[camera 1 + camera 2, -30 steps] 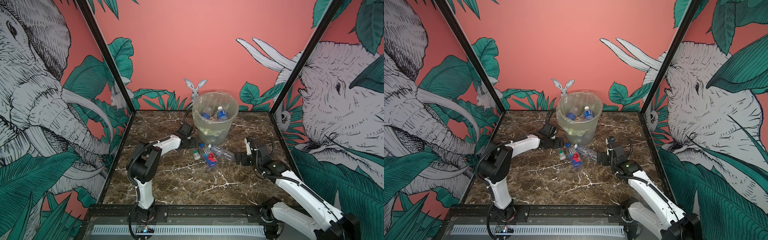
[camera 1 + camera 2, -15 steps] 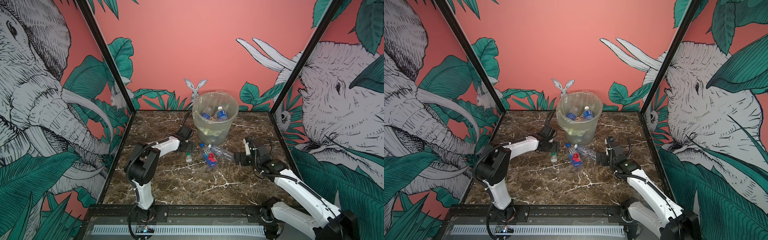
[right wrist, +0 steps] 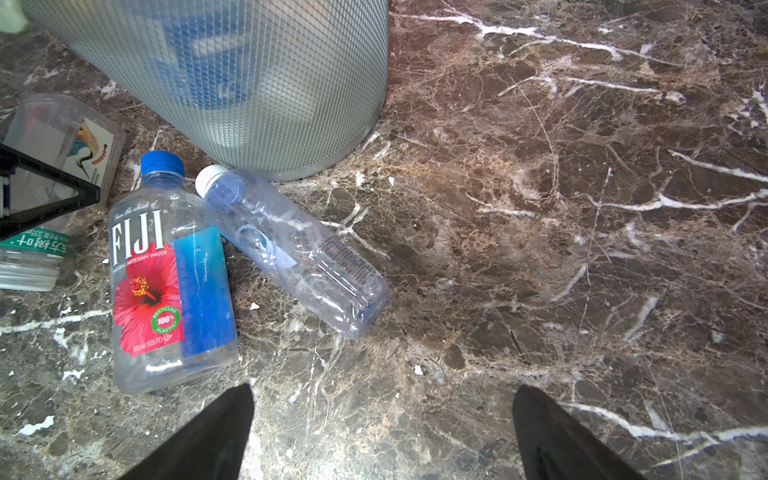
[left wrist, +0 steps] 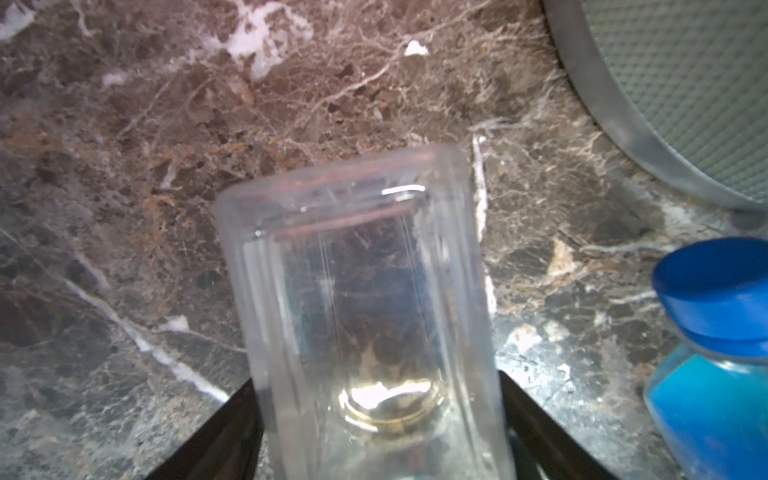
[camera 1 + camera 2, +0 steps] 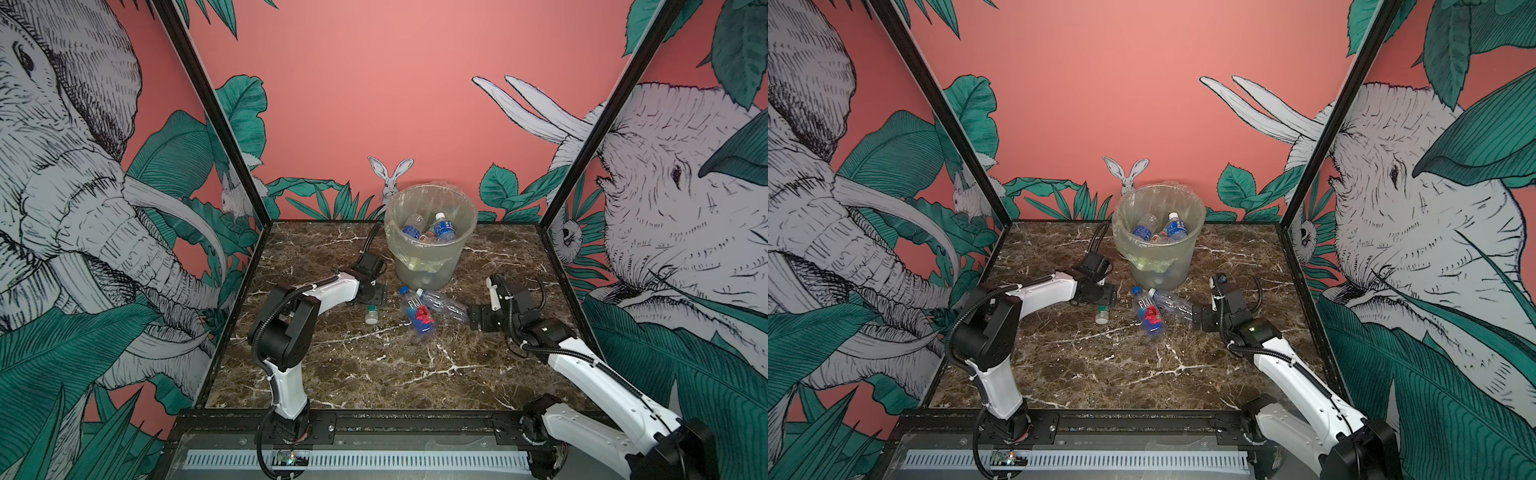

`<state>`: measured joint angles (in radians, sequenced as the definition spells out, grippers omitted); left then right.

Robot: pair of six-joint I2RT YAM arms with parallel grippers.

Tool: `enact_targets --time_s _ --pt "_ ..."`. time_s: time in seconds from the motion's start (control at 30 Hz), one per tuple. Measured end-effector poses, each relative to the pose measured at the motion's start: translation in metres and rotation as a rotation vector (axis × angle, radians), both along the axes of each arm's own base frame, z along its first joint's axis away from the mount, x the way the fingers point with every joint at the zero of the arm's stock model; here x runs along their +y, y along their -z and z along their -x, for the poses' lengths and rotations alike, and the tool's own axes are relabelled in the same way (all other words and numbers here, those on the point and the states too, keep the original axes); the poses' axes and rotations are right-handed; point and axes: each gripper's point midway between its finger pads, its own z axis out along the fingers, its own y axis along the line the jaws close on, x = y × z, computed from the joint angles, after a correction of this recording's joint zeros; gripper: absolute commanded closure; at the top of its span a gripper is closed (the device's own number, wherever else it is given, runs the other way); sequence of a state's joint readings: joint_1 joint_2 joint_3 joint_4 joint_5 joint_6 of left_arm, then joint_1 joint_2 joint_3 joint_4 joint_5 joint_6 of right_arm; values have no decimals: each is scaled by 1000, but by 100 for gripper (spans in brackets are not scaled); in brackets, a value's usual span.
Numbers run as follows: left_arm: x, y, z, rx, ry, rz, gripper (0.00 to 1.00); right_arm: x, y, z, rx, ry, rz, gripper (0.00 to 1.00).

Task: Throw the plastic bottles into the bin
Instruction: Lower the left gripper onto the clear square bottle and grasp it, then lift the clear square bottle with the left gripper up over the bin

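Observation:
My left gripper (image 4: 378,386) is shut on a clear square plastic bottle (image 4: 353,257) lying on the marble, a black finger pressed against each side. In both top views this gripper (image 5: 376,296) sits left of the bin (image 5: 430,249), which holds several bottles (image 5: 442,228). A small green-label bottle (image 5: 371,314) lies just in front of it. A Fiji bottle (image 3: 166,282) and a clear white-capped bottle (image 3: 291,253) lie side by side at the bin's foot (image 3: 249,83). My right gripper (image 3: 382,415) stands open over bare marble just in front of their bases, touching neither.
The marble table (image 5: 374,374) is walled on three sides by painted panels. The bin stands at the back centre with the left arm's cable (image 5: 370,241) beside it. Bare marble stretches to the right of the clear bottle (image 3: 582,249).
The left gripper pulled back left, away from the Fiji bottle, and its jaws narrowed onto the clear square bottle. The small green-label bottle shifted left and frontward. The right arm held still.

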<state>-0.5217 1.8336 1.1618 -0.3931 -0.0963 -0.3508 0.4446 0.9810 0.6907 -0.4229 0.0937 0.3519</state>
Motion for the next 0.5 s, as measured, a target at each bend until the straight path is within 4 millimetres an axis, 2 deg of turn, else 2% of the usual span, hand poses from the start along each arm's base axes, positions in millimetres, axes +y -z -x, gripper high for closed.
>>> enact_targets --time_s 0.2,0.5 --pt "4 7 6 14 17 -20 38 0 0 0 0 4 -2 1" --pt "15 0 24 -11 43 -20 53 1 2 -2 5 8 -7 1"
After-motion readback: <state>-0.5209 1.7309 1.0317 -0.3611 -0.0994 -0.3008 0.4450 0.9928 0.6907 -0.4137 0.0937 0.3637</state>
